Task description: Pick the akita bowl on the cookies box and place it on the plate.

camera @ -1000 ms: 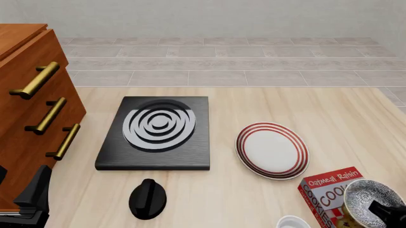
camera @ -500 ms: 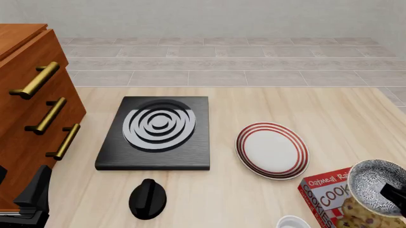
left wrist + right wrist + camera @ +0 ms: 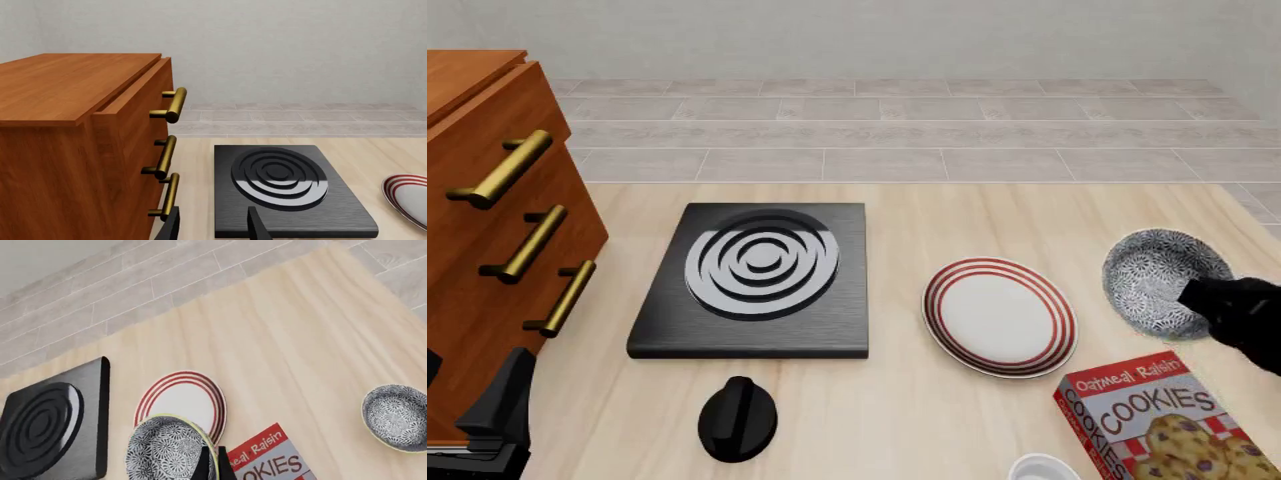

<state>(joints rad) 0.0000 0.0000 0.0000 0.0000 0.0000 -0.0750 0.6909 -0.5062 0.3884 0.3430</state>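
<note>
The akita bowl (image 3: 1154,280), speckled black and white inside, hangs tilted in the air to the right of the plate (image 3: 1001,316). My right gripper (image 3: 1193,297) is shut on the bowl's right rim. In the right wrist view the bowl (image 3: 167,450) overlaps the near edge of the red-ringed plate (image 3: 179,399), with the gripper (image 3: 213,466) pinching its rim. The red cookies box (image 3: 1161,420) lies at the front right with nothing on it, and its lettering shows beside the fingers (image 3: 273,460). My left gripper (image 3: 215,227) is open and empty, low by the cabinet.
A black slab with grey rings (image 3: 754,280) lies left of the plate, with a black knob (image 3: 737,418) in front of it. The wooden drawer cabinet (image 3: 494,250) stands at the left. A white round object (image 3: 1044,468) sits at the front edge. A second speckled bowl (image 3: 397,417) rests on the table.
My right gripper has lifted the akita bowl off the cookies box and carried it away from me and slightly left, to beside the plate. The left arm has not moved.
</note>
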